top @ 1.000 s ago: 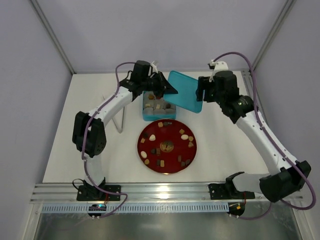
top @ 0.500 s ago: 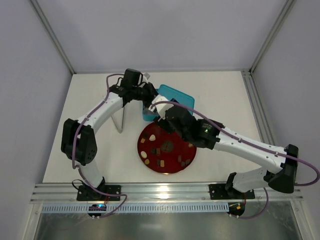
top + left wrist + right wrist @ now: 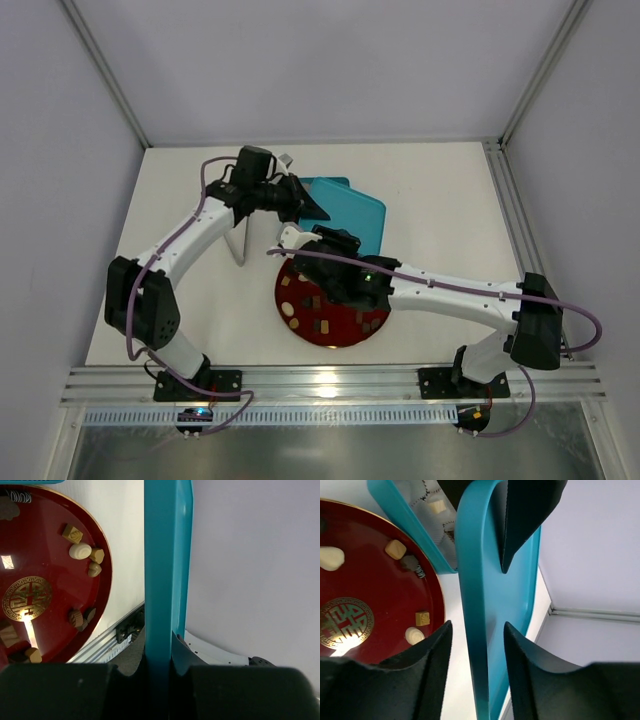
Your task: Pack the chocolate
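Note:
Small brown, tan and cream chocolate pieces (image 3: 300,300) lie on a red round plate (image 3: 330,343). They also show in the left wrist view (image 3: 80,551) and the right wrist view (image 3: 395,549). My left gripper (image 3: 305,205) is shut on the edge of a teal lid (image 3: 350,205), its fingers clamped on the rim (image 3: 157,652). My right gripper (image 3: 295,240) reaches across the plate. It is open (image 3: 477,630) and straddles the lid's rim (image 3: 510,590) with a gap on both sides. A teal box (image 3: 415,535) behind the plate holds pieces in paper cups (image 3: 437,506).
A thin upright metal stand (image 3: 240,240) is left of the plate. An aluminium rail (image 3: 330,380) runs along the near table edge. The enclosure walls and frame posts (image 3: 515,110) stand behind and to the right.
My right arm swung from the back right across the plate to the lid's near edge. My left gripper shifted left with the lid, which now covers the box in the top view.

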Robot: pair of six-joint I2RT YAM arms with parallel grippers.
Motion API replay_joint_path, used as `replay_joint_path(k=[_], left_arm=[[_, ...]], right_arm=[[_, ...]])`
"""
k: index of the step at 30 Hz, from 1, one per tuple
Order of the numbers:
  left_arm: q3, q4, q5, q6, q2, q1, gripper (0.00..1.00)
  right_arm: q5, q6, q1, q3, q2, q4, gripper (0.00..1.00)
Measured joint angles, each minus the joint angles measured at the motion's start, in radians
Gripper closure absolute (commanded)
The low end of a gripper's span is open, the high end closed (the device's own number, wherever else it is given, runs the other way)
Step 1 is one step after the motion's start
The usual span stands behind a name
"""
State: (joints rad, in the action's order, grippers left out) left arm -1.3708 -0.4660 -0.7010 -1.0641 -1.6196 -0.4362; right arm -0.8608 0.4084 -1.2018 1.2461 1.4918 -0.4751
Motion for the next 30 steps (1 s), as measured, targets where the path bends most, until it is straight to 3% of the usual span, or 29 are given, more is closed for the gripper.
replay_joint_path(k=[11, 15, 17, 18, 21, 24, 30], left_arm=[[0.011, 0.002, -0.006, -0.003, 0.009, 0.000, 1.00], [0.011, 0.002, -0.010, -0.005, 0.010, 0.004, 1.00], [0.011, 0.000, -0.009, -0.002, 0.010, 0.004, 0.97], [0.011, 0.000, -0.009, -0.002, 0.010, 0.005, 0.94], [0.011, 0.002, -0.013, 0.003, 0.010, 0.006, 0.65], [0.009, 0.002, -0.023, 0.016, 0.012, 0.006, 0.45], [-0.017, 0.001, -0.026, 0.039, 0.013, 0.013, 0.18]], right_arm=[[-0.061, 0.080, 0.000, -0.022, 0.011, 0.082, 0.80], [-0.064, 0.108, -0.003, -0.028, 0.020, 0.095, 0.96], [-0.069, 0.114, -0.005, -0.033, 0.023, 0.103, 0.96], [-0.073, 0.117, -0.005, -0.033, 0.024, 0.106, 0.96], [-0.079, 0.118, -0.005, -0.033, 0.027, 0.116, 0.96], [-0.085, 0.118, -0.005, -0.033, 0.027, 0.116, 0.96], [-0.106, 0.124, -0.002, -0.033, 0.027, 0.117, 0.96]])
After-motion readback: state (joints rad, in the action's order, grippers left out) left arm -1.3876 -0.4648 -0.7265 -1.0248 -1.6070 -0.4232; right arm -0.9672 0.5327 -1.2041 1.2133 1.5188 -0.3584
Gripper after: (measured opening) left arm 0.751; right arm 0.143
